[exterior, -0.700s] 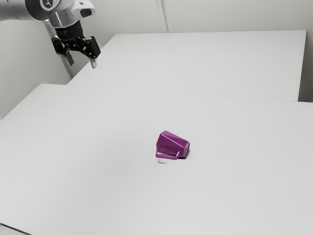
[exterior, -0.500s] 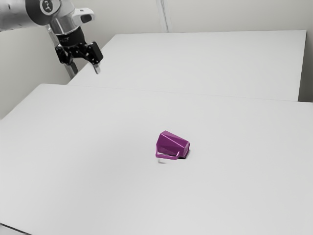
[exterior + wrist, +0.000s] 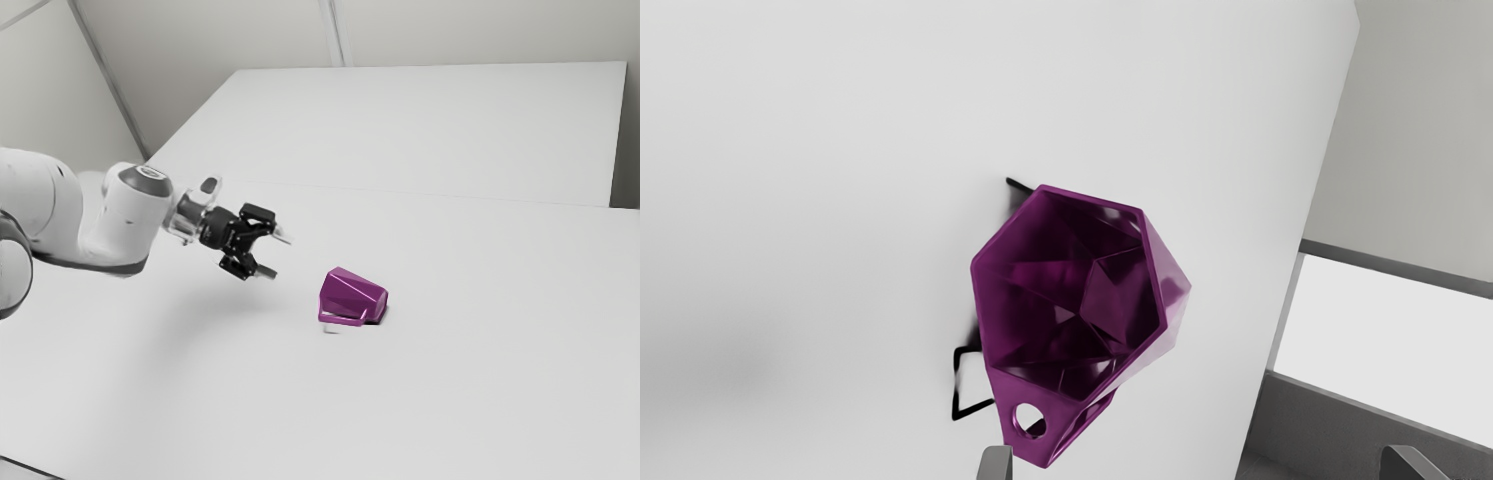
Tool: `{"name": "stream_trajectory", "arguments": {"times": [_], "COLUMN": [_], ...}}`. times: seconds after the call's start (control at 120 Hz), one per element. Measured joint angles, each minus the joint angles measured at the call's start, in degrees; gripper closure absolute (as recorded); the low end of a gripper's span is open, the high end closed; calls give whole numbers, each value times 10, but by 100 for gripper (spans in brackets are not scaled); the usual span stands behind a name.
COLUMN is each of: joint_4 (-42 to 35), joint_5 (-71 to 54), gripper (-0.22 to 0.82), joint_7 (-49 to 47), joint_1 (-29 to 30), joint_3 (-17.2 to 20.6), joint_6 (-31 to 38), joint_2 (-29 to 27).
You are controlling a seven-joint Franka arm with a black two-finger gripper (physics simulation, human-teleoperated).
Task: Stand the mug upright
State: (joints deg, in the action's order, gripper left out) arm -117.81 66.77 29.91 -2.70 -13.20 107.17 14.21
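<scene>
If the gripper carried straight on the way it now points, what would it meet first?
Most likely the purple mug, at its open mouth or handle; the gripper points roughly that way, though depth is hard to judge.

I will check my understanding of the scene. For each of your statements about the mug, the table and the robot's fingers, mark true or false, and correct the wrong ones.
1. The mug lies on its side on the table. True.
2. The open end of the mug faces the fingers. True.
3. The fingers are closed around the mug. False: they stand apart and hold nothing.
4. The mug is green. False: it is purple.
5. In the exterior view, the fingers are to the right of the mug. False: they are to its left.
</scene>
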Motion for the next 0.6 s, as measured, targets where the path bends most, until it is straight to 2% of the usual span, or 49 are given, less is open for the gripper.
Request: {"name": "stream_trajectory", "arguments": {"times": [0.175,0.283,0.6], "joint_4": [-29,-34,-35], "joint_5": [101,148,199], "gripper": [0,0,0], "joint_7": [105,157,265], "joint_1": [-1,-1,-2], "joint_3": [13,29,52], "joint_6": [-4,-9,-16], "joint_2": [7,31,54]}}
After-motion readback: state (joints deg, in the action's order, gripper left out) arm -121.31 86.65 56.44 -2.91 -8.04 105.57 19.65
